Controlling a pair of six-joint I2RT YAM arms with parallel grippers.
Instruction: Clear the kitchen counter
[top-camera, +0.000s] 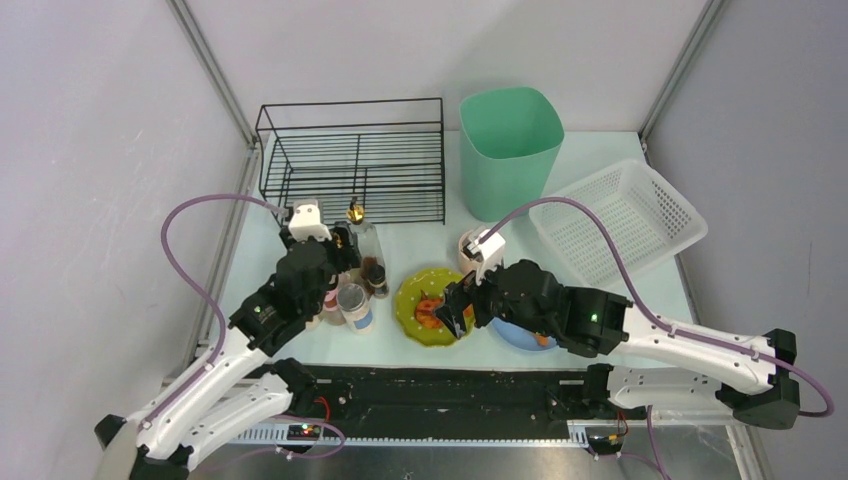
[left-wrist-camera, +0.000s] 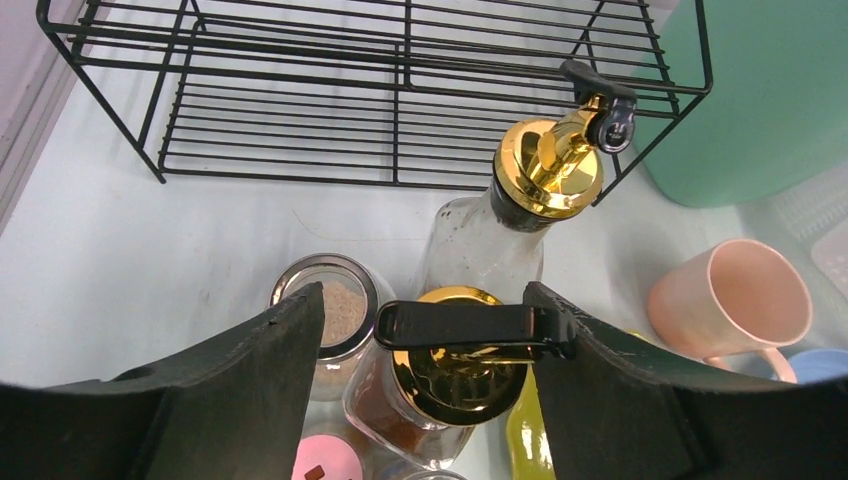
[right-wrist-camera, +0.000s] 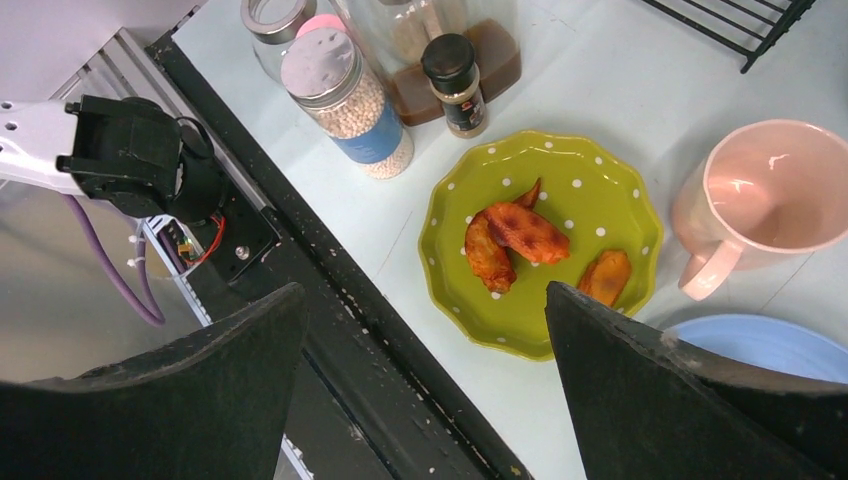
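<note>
**Both grippers open over a crowded counter**

The kitchen counter (top-camera: 430, 245) is the pale mint tabletop running from the black strip by the arm bases back to the rear wall, and everything here stands on it.

Nearest, the right gripper (right-wrist-camera: 425, 300) hangs with its jaws spread wide over the green dotted plate (right-wrist-camera: 600, 190), holding nothing. The plate carries three browned chicken pieces (right-wrist-camera: 515, 235). A blue plate (right-wrist-camera: 770, 345) lies just beside it, and a pink mug (right-wrist-camera: 770, 190) stands upright behind that.

To the left, the left gripper (left-wrist-camera: 422, 300) sits low over a cluster of jars. Its fingers straddle a gold-capped bottle (left-wrist-camera: 455, 375) with a black lever. One finger meets the lever's tip and the other stands apart, so the jaws are open, not clamped. A powder jar (left-wrist-camera: 335, 310) stands just beside that bottle, and a tall dispenser (left-wrist-camera: 545, 170) with a gold spout is behind it.

Farther back are the black wire rack (left-wrist-camera: 398, 110), a green bin (top-camera: 510, 145) and a white basket (top-camera: 620, 225).
</note>
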